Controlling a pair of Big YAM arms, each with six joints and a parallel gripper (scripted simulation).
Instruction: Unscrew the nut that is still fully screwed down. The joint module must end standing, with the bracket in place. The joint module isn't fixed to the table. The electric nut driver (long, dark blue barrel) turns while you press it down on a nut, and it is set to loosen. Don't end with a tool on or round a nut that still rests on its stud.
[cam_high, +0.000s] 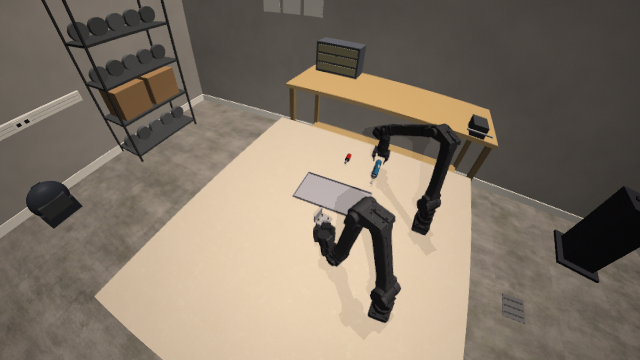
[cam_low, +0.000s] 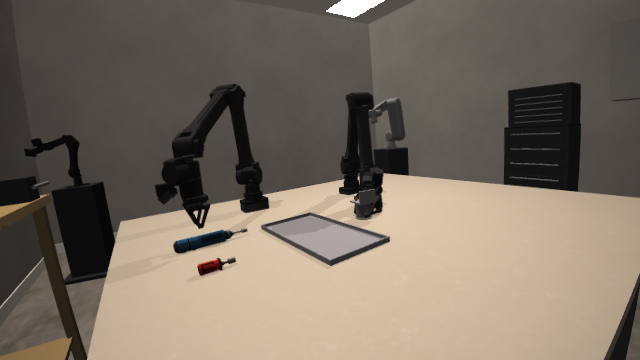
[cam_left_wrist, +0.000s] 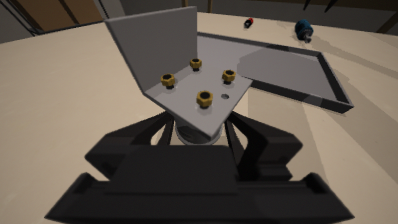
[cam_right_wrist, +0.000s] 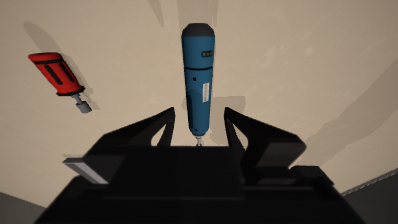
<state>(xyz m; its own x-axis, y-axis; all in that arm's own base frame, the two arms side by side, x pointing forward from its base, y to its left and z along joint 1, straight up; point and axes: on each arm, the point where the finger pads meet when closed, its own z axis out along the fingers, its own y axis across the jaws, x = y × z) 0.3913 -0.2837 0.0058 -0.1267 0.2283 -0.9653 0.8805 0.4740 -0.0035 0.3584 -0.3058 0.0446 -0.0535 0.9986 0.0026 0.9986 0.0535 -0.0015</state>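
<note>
The joint module (cam_left_wrist: 198, 136) stands upright on the table under the grey L-shaped bracket (cam_left_wrist: 160, 47) (cam_high: 320, 215) (cam_low: 367, 196). Four brass nuts show on the bracket, the nearest nut (cam_left_wrist: 204, 98) at its front; I cannot tell which sits lowest. My left gripper (cam_left_wrist: 199, 112) is open, its fingers on both sides of the module. The electric nut driver (cam_right_wrist: 198, 75) (cam_high: 376, 169) (cam_low: 202, 241) (cam_left_wrist: 304, 30) lies on the table. My right gripper (cam_right_wrist: 199, 111) (cam_low: 201, 226) is open and empty, just above the driver, fingers to either side of its front end.
A red hand driver (cam_right_wrist: 57, 74) (cam_high: 348, 157) (cam_low: 209, 267) (cam_left_wrist: 249, 22) lies beside the blue driver. A shallow grey tray (cam_high: 320, 189) (cam_low: 330, 242) (cam_left_wrist: 285, 70) lies between the module and the tools.
</note>
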